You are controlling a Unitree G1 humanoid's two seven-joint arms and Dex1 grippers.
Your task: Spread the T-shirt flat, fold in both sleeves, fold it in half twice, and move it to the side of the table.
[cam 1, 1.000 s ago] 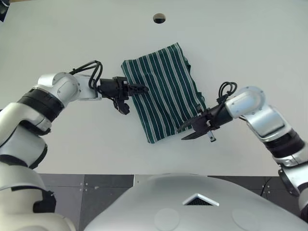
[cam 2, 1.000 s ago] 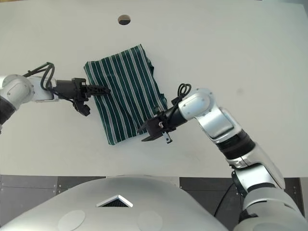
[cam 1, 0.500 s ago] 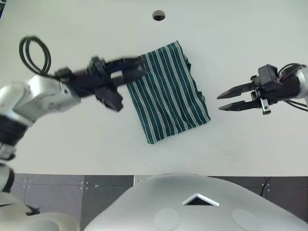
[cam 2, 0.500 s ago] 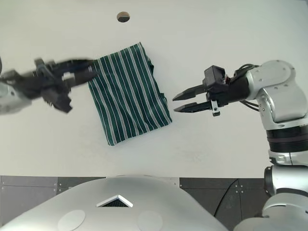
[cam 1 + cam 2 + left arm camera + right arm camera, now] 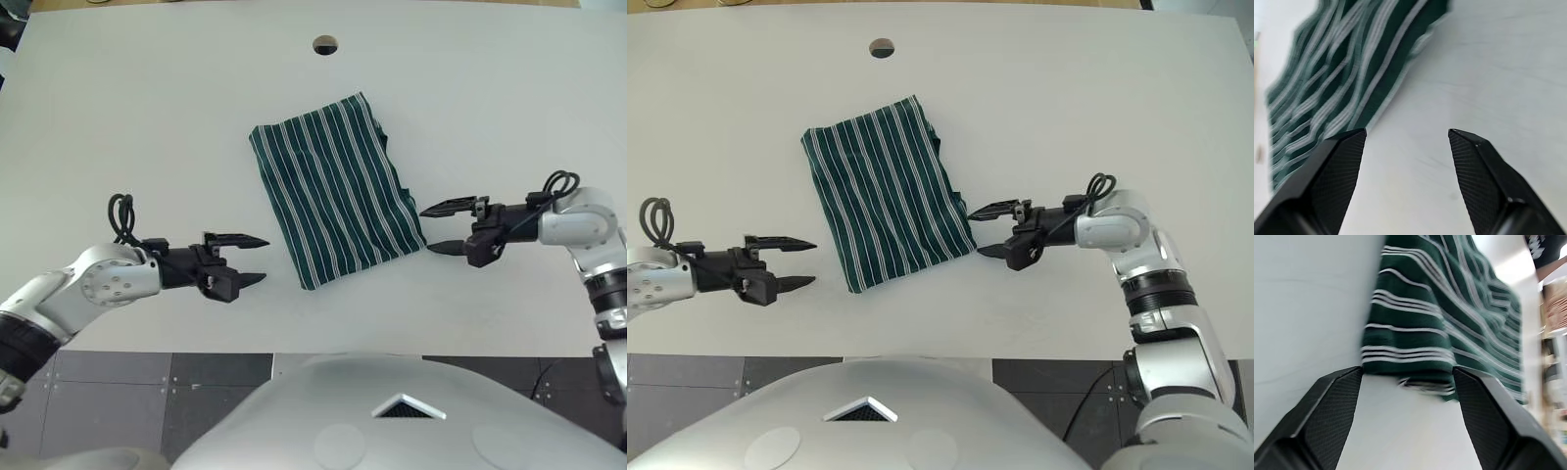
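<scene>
Plainly, the folded striped T-shirt (image 5: pixel 333 186) lies mid-worktop (image 5: pixel 147 127), its tucked layers hidden under the top panel and its stripes smeared in both wrist views. Both end effectors are spread wide and empty. The left end effector (image 5: pixel 265 258) has dropped from the far-left edge to near the shirt's near-left corner, and the right end effector (image 5: pixel 425 229) has closed in just beside the near-right corner.

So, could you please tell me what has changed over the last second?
The left tool drew back from the left edge of the T-shirt toward the robot and is now open beside the near left corner, off the cloth. The right tool swung out rightward, then returned, open, at the near right corner. The folded T-shirt kept its place on the table.
</scene>
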